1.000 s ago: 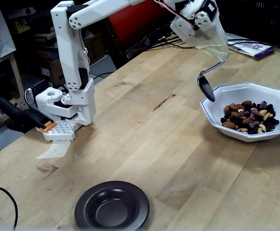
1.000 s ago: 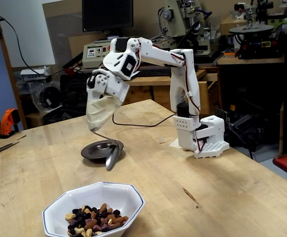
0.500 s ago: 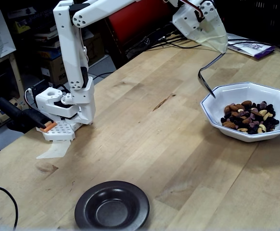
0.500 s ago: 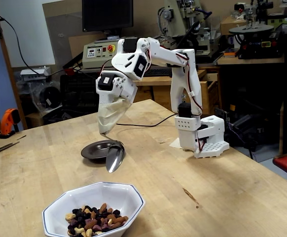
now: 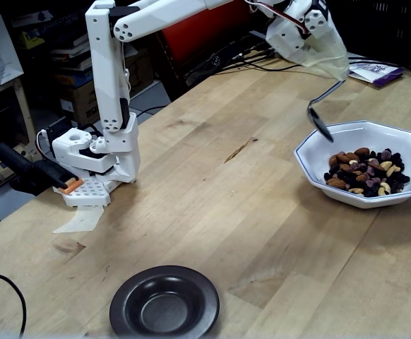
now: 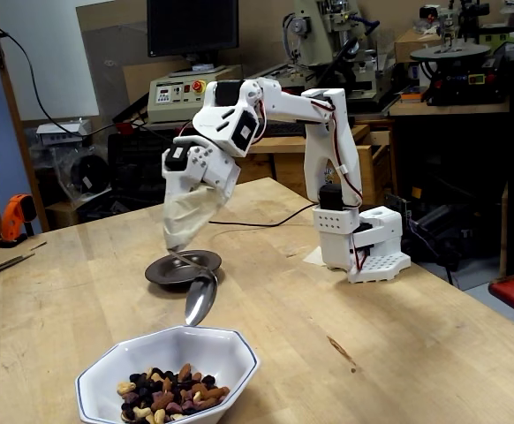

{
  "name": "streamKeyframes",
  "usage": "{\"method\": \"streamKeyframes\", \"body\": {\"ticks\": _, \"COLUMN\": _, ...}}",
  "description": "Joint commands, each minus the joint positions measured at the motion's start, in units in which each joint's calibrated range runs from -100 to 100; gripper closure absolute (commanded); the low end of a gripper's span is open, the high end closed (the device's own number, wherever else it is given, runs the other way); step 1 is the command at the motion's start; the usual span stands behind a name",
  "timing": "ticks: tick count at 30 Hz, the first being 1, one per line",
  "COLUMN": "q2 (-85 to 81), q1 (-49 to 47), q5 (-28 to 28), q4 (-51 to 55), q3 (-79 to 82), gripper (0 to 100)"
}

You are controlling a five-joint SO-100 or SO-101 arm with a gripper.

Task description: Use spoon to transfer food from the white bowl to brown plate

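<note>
Spoon (image 6: 200, 299) hangs bowl-down below the claw (image 6: 179, 238) gripping its handle, above the white bowl's (image 6: 239, 352) rim.

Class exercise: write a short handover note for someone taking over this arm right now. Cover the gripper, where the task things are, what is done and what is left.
Gripper: wrapped in a pale cover, holding the spoon by its handle; jaws hidden.
Spoon: empty, hanging bowl-down in the air over the rim of the white bowl, not yet in the food.
Food: all in the white bowl.
Brown plate: empty, far from the white bowl on the table.
Done: spoon brought to the bowl.
Left: scoop, carry to the plate, tip out.
</note>
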Motion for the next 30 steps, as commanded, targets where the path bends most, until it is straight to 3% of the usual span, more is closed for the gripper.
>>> {"method": "streamKeyframes", "body": {"ticks": 1, "q2": -1.4, "q1": -0.2, "q5": -0.8, "q4": -4.0, "q3": -2.2, "gripper": 95}}
{"method": "streamKeyframes", "body": {"ticks": 30, "q2": 8.3, "q1": 6.0, "q5": 2.0, "q4": -4.6, "q3": -2.1, "gripper": 95}}
